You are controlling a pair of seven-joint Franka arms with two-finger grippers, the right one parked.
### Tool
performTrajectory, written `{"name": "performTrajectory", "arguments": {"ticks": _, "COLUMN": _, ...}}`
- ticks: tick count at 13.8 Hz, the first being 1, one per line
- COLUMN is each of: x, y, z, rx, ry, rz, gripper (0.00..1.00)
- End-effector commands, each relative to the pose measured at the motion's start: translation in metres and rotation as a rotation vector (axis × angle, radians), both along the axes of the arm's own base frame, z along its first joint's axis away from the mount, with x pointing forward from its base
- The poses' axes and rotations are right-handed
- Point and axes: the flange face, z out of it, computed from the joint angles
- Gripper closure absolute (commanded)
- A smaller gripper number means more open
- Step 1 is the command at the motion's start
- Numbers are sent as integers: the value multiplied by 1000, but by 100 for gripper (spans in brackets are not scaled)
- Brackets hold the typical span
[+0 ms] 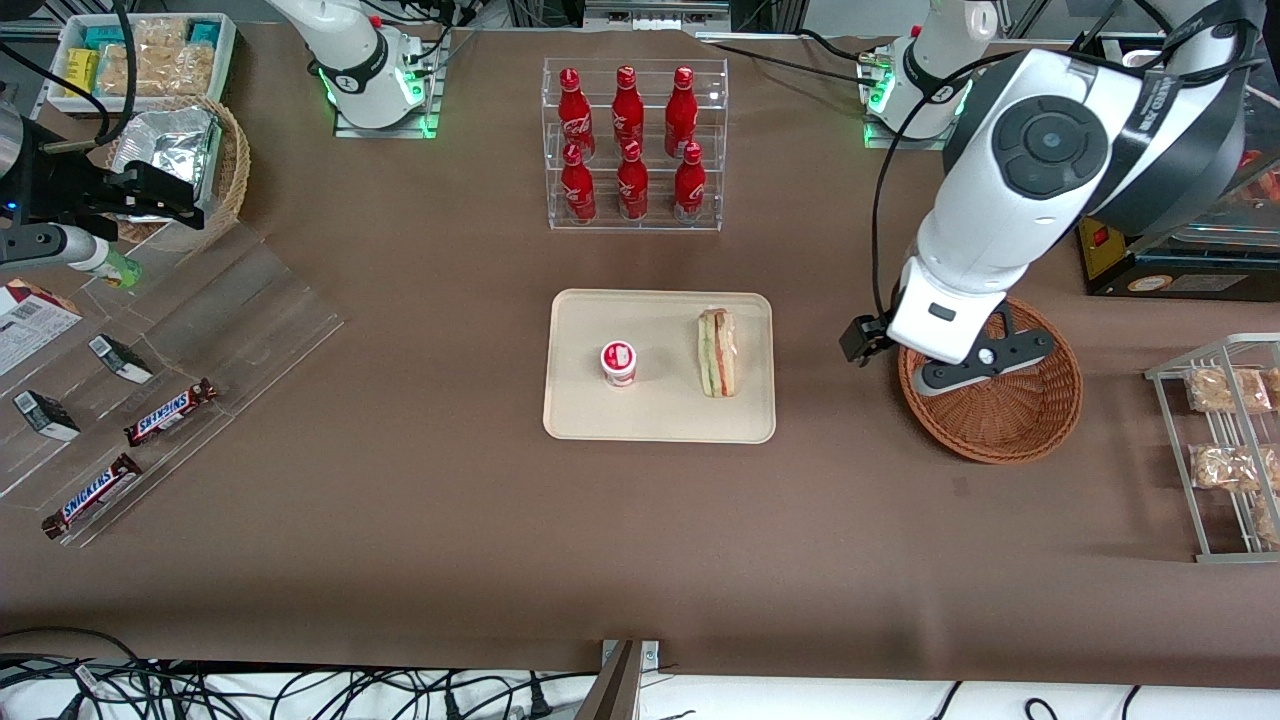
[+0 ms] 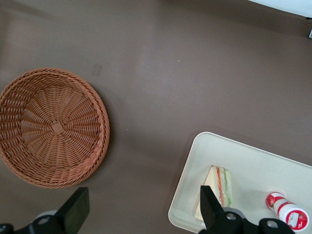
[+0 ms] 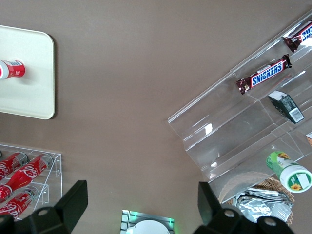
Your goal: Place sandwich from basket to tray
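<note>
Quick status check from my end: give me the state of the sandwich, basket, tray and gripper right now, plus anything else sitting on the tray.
sandwich: lying on the tray, still wrapped, clear of the gripper.
basket: empty, upright on the table.
tray: flat on the table, holding the sandwich and one cup.
small red-and-white cup: upright on the tray, apart from the sandwich.
gripper: open, holding nothing, raised over the table between basket and tray.
</note>
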Motion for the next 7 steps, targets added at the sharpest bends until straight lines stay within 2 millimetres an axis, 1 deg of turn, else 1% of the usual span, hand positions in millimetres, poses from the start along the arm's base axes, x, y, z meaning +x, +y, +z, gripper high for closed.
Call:
{"name": "performTrajectory", "arguments": {"ticks": 1, "x": -9, "y": 9, "z": 12, "rx": 4, "ry": 11, "rz": 12, "gripper": 0}}
{"name": "performTrajectory", "arguments": {"ticks": 2, "x": -11, "y": 12, "z": 16, "rx": 6, "ry": 9, "rz": -6, "gripper": 0}}
{"name": "performTrajectory", "arguments": {"ticks": 4, "x": -13, "y": 40, "z": 31, "rx": 10, "ry": 27, "rz": -56, "gripper": 0}}
{"name": "performTrajectory", "arguments": {"ticks": 7, "x": -17, "y": 103, "z": 55, "rx": -34, "ry": 59, "rz": -146, "gripper": 0}}
